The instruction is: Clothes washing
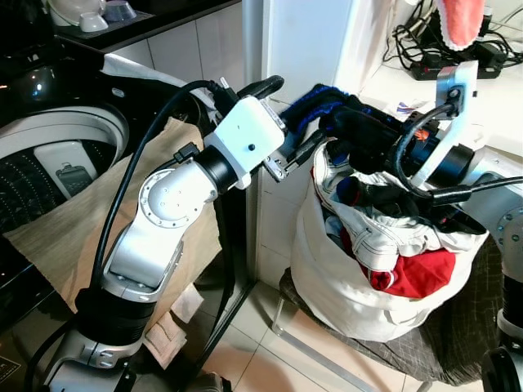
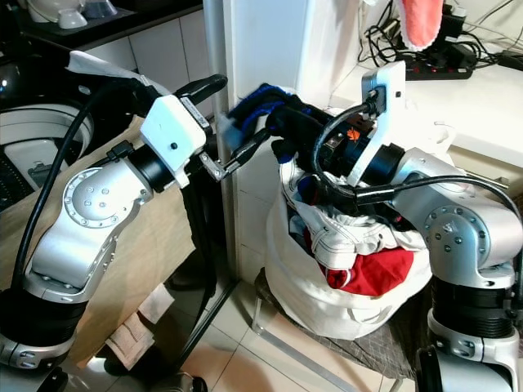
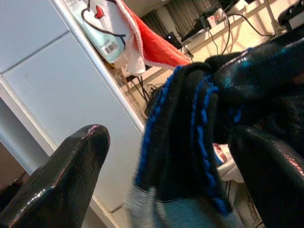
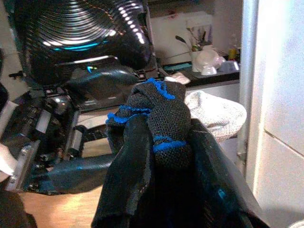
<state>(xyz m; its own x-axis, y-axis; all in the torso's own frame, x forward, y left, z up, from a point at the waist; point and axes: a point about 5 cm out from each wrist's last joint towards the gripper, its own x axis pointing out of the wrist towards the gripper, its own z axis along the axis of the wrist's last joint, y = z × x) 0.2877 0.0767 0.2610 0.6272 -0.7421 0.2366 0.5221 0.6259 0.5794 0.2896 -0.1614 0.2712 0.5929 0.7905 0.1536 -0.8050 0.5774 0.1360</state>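
Here the right pincer is clamped on a black knitted garment with bright blue stitched edging, its two glossy black fingers pressed against either side of the bunched, coarse-ribbed cloth. The left pincer stands wide apart around the hanging end of the same garment: one rounded, shiny finger sits clear of the fabric and the other lies just beside it, so it has not closed on anything. The knit is held above the mouth of a soft white fabric laundry bag, which slumps in rounded folds and is stuffed with crumpled clothes, among them a red piece and a white one with stitched seams. The bag rests on a grey woven seat with thin metal legs. On the robot's left, a tan cloth lies draped beside the ridged, dark drum opening of a washing machine. Behind the bag a pale worktop carries a tangle of black cables.
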